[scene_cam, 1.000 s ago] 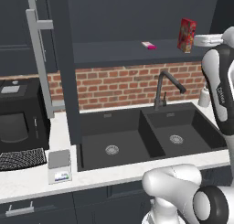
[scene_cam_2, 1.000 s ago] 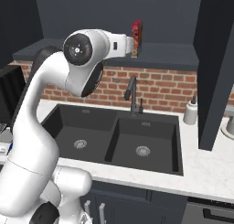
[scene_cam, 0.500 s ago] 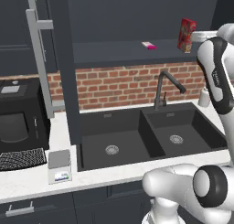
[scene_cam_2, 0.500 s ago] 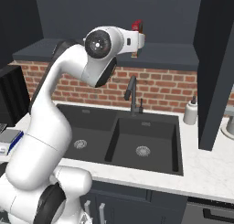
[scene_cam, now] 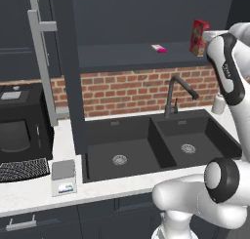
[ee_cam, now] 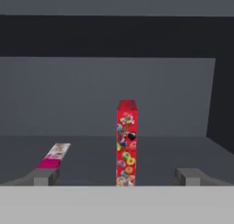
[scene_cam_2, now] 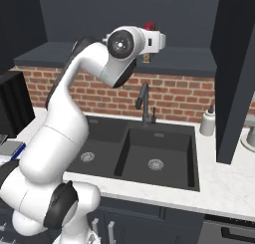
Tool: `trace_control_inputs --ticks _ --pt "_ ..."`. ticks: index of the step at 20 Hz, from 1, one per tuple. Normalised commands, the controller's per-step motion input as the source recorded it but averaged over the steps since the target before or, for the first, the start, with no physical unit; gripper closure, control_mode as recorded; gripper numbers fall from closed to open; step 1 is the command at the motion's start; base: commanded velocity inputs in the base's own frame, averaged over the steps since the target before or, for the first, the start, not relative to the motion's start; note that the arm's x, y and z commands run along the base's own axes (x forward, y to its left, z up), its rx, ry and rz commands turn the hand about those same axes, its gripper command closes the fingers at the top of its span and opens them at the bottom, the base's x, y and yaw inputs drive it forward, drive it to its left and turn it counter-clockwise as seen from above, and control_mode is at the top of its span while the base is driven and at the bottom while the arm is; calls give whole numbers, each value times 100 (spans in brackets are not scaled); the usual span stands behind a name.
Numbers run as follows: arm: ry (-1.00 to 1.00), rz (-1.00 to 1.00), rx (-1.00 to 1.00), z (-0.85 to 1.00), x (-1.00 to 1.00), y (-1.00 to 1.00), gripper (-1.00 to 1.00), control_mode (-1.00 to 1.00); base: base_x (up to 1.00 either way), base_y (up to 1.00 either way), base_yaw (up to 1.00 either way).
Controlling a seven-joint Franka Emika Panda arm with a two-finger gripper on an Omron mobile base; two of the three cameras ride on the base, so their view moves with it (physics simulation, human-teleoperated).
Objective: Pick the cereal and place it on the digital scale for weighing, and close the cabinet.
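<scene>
Cereal [ee_cam: 126, 143] stands upright on dark cabinet [scene_cam: 124, 55] shelf.

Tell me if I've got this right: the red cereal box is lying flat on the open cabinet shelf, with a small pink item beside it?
Not quite. The cereal box stands upright on the cabinet shelf, as the hand view shows. It is the small pink item beside it that lies flat.

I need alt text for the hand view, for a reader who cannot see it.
A red cereal box stands upright on a dark cabinet shelf, centred ahead of the open gripper. A small pink flat item lies to its left.
</scene>
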Motion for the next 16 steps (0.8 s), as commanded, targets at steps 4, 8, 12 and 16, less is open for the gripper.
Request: trace_control_inputs --ticks 4,8,12,16 --pt "0 0 0 0 35 -19 -100 -100 0 0 0" --pt "0 0 0 0 32 -12 -100 -100 0 0 0" --pt "0 0 0 0 32 -4 -100 -100 0 0 0" --pt "0 0 0 -1 35 1 -100 -100 0 0 0"
